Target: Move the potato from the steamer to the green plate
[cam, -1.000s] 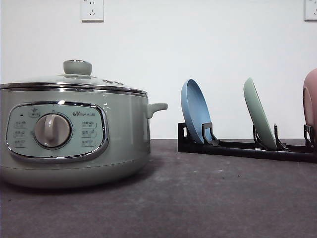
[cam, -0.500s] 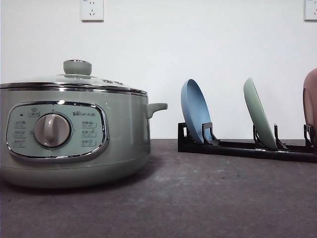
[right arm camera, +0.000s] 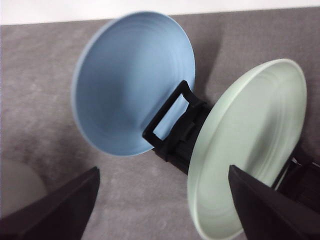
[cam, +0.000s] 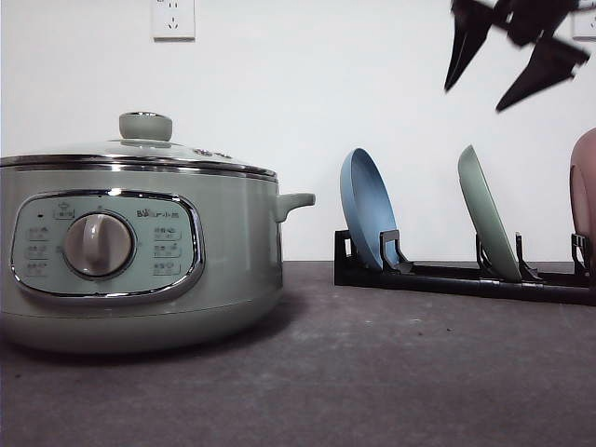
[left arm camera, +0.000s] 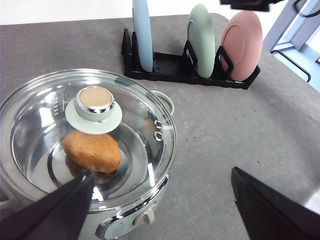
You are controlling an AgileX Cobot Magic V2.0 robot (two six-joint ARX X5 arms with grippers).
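— Two jobs stand ahead of us, we reckon: get the green plate [cam: 488, 216] down flat, and get the lid [left arm camera: 90, 131] off the steamer [cam: 140, 253]. Which one are we on?

— The plate, by the look of it. Our right gripper [cam: 506, 58] hangs high above the rack [cam: 461, 277], fingers spread wide, nothing between them. From its wrist we look down on the blue plate [right arm camera: 134, 82] and the green one side by side, both on edge in their slots.

— And the potato [left arm camera: 92, 150]?

— Inside the steamer, under the glass lid, lying on the bottom just beside the knob [left arm camera: 94, 100]. Lid shut, so nothing reaches it yet.

— Our left gripper [left arm camera: 165, 202]?

— Above the steamer, jaws wide, empty. It isn't lined up with the knob yet.

— So the next move?

— We'd judge: lower the right onto the green plate's upper rim, not the blue, nor the pink dish [left arm camera: 242, 45] at the rack's other end. The plate leans in its slot, so the fingers should straddle the rim edge-on and lift along the lean.
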